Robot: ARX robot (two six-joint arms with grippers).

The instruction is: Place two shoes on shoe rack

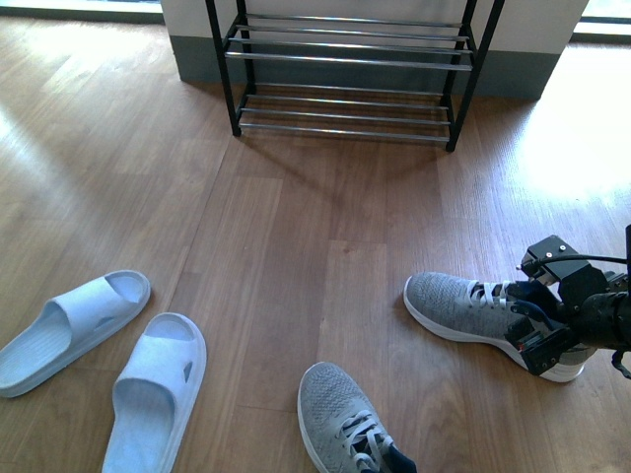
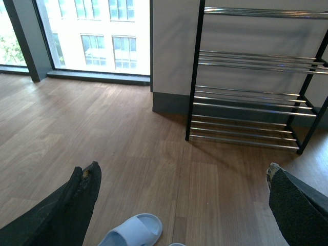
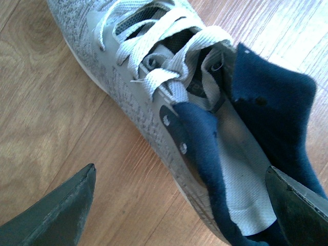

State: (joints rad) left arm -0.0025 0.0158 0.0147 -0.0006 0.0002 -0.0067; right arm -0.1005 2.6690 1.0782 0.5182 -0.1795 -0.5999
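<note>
Two grey knit shoes lie on the wood floor. One shoe [image 1: 463,305] [image 3: 169,92] is at the right, toe pointing left, its navy heel under my right gripper [image 1: 540,315] [image 3: 182,202]. That gripper is open: one finger [image 3: 66,210] hangs outside the shoe's side wall, the other finger [image 3: 297,205] over the navy-lined opening. The second shoe [image 1: 340,414] lies at the bottom centre, partly cut off. The black shoe rack [image 1: 350,61] [image 2: 251,97] with chrome bars stands against the far wall. My left gripper [image 2: 182,192] is open above bare floor, holding nothing.
A pair of pale blue slide slippers [image 1: 104,345] lies at the lower left; one slipper [image 2: 133,231] shows below the left gripper. A grey-skirted wall [image 1: 523,74] runs behind the rack. Windows [image 2: 92,36] stand to the left of the rack.
</note>
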